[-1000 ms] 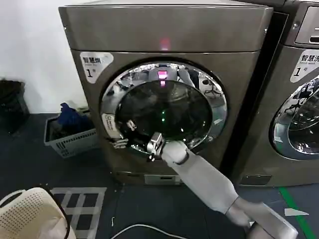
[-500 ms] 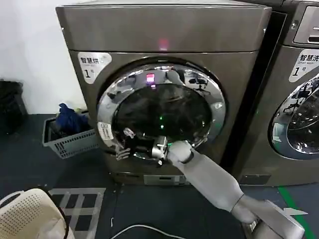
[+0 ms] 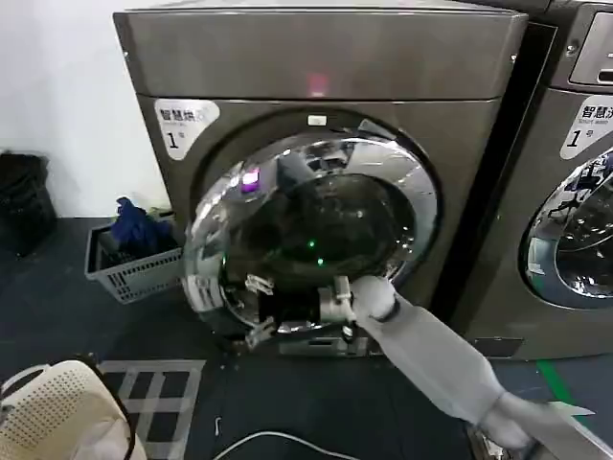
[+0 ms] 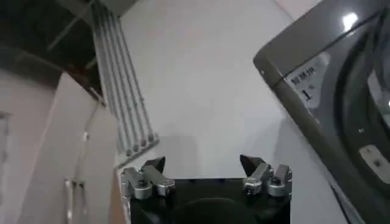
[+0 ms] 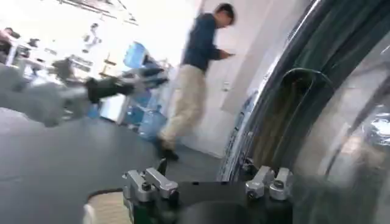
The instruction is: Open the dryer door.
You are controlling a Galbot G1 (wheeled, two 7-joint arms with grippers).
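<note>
Dark floor and white wall noted around dryer (image 3: 316, 115). Dryer door (image 3: 311, 235) seen ajar on dryer's front; right hand (image 3: 257, 307) at its lower rim, fingers apart. Left hand (image 4: 206, 173) spread open, beside dryer.

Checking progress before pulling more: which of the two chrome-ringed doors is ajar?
The dryer door on the dryer marked "1", where the right pincer is; the neighbouring door sits flush.

Plain white wall (image 3: 57, 86) on the left, dark floor (image 3: 57, 307) with white grid markings (image 3: 158, 388). A grey laundry basket (image 3: 129, 273) holding blue clothes sits by the wall, a cream basket (image 3: 57, 417) up close.
</note>
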